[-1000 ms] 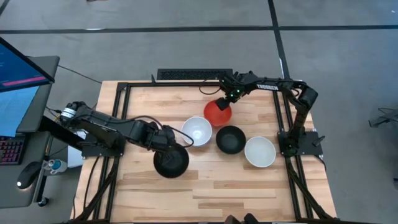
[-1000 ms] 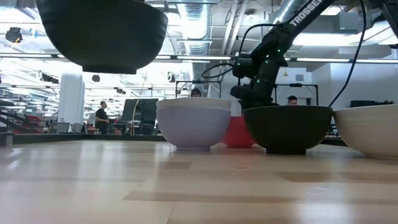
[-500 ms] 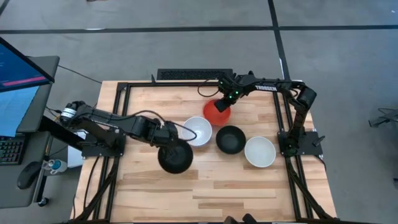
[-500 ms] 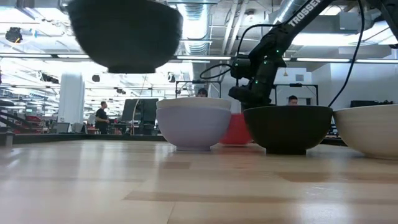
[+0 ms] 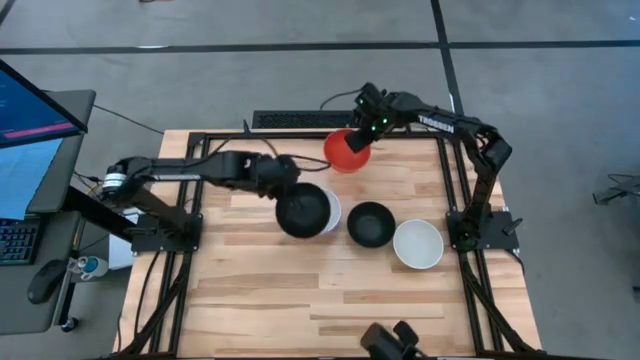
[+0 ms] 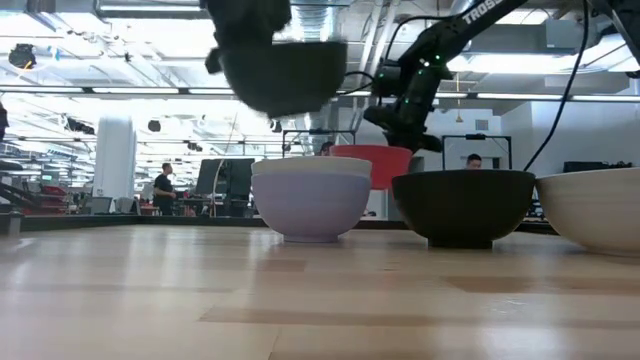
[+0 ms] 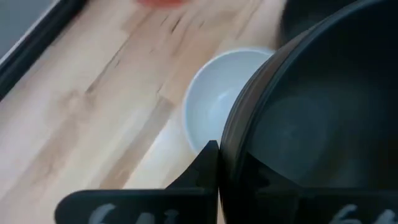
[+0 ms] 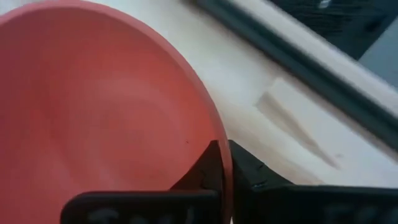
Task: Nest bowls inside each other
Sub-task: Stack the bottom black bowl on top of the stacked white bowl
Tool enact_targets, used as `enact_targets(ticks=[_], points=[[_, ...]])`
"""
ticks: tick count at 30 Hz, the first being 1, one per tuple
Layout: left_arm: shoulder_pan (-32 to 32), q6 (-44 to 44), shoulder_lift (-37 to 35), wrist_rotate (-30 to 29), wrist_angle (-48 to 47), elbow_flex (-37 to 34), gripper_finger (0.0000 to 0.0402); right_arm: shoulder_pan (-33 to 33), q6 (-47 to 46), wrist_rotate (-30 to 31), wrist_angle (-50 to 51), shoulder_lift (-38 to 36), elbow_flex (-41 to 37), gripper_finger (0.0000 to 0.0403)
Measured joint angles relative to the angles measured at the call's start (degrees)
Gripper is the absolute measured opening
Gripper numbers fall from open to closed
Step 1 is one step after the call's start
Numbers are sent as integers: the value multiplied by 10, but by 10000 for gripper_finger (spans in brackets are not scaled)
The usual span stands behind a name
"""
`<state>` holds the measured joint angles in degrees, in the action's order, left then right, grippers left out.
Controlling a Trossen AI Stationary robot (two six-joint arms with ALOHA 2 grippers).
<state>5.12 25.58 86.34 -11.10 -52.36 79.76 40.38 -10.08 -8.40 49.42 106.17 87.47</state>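
My left gripper (image 5: 284,190) is shut on a black bowl (image 5: 301,213) and holds it in the air over a pale lavender-white bowl (image 6: 310,198) standing on the table's middle. Only that bowl's right rim (image 5: 336,210) shows from above. Near the far edge, my right gripper (image 5: 364,140) is shut on a red bowl (image 5: 344,151), which hangs clear of the wood (image 6: 372,165). A second black bowl (image 5: 371,224) and a white bowl (image 5: 418,244) rest on their bases to the right. My left gripper holds the black bowl by its rim (image 7: 225,163), one finger inside the bowl and one outside. It comes from the table's left. The bowl is lifted clear, mouth up, above the pale bowl (image 7: 214,102). My right gripper pinches the red bowl's rim (image 8: 221,160), one finger inside the bowl and one outside, on the side toward the far right. The bowl hangs clear of the table, mouth up and slightly tilted.
A black metal frame (image 5: 200,150) borders the wooden table (image 5: 300,300), whose near half is bare wood. A dark keyboard (image 5: 300,120) lies past the far edge. A monitor (image 5: 35,110) stands off the left side. People stand far back in the room (image 6: 163,185).
My left gripper has carried the black bowl toward the far edge and rightward, from beside the pale bowl to over it. My right gripper has raised the red bowl off the table and drawn it toward the far edge.
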Motion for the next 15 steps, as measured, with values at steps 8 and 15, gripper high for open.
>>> enact_targets(ticks=[8,15], points=[[27,-93,125,45,-4,44,0,33,18,10,11,-24,25,13],[65,-163,187,66,12,124,0,56,34,9,32,-37,25,25]])
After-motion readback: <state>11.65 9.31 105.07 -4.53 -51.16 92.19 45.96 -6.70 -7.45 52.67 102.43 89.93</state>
